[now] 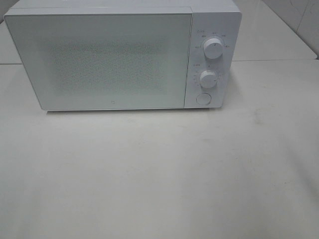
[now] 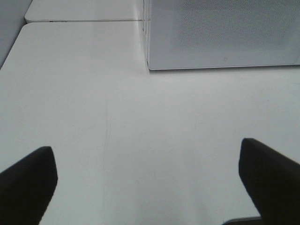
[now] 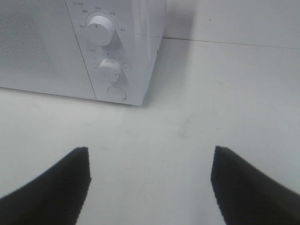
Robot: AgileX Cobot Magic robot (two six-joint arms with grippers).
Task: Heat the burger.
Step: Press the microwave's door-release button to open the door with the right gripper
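The burger is out of view in every frame. A white microwave (image 1: 99, 55) stands at the back of the table with its door shut; two knobs (image 1: 214, 49) and a round button (image 1: 203, 98) sit on its right panel. My left gripper (image 2: 147, 176) hovers open over the bare table, short of the microwave's door (image 2: 220, 33). In front of the control panel (image 3: 105, 51), my right gripper (image 3: 150, 180) is also open and holds nothing. Neither arm shows in the exterior high view.
The white table (image 1: 159, 174) stretches in front of the microwave. A seam to a second tabletop (image 2: 79, 10) runs behind the microwave's left side. A tiled wall (image 1: 299, 20) rises at the back right.
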